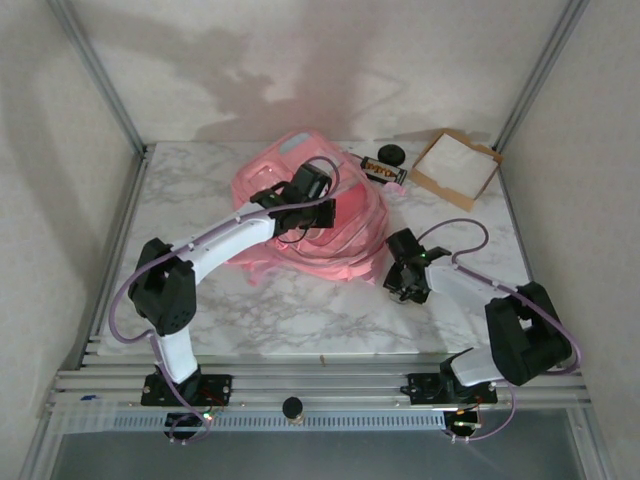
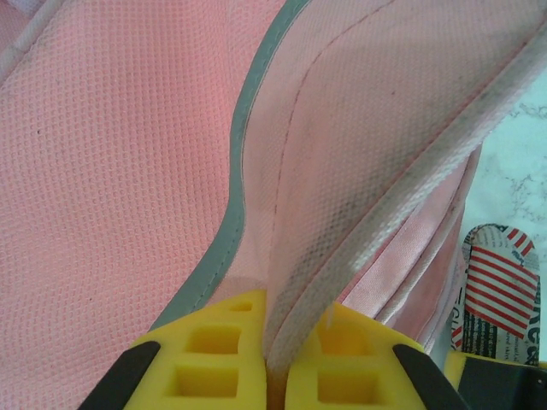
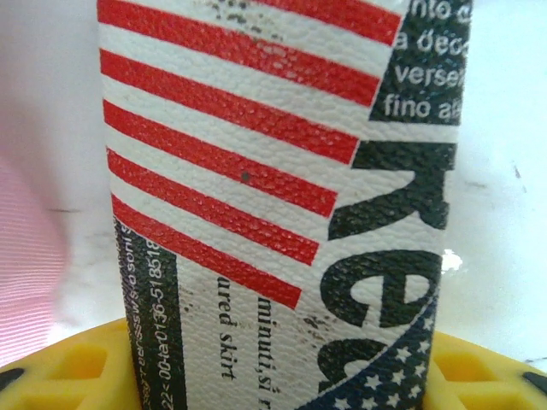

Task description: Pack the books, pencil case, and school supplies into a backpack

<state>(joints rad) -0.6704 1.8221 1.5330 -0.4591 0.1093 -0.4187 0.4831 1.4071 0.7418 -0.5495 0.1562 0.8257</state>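
Note:
The pink backpack (image 1: 345, 235) lies in the middle of the marble table, and its mesh fabric (image 2: 128, 171) is close up in the left wrist view. My left gripper (image 1: 300, 196) (image 2: 278, 342) is shut on a grey-trimmed edge of the backpack, pinched between the yellow fingers (image 2: 214, 350). The pencil case (image 3: 273, 196) (image 2: 500, 290), a small flag-striped pack, lies on the table just right of the backpack. My right gripper (image 1: 403, 288) (image 3: 282, 363) is over the pack, with a yellow finger pressed against each side. The books are out of view.
A brown cardboard tray with a white inside (image 1: 455, 165) stands at the back right. Beside it are a black round object (image 1: 389, 155) and a black item with orange marks (image 1: 382, 172). Bare marble (image 1: 300, 310) lies between the backpack and the arm bases.

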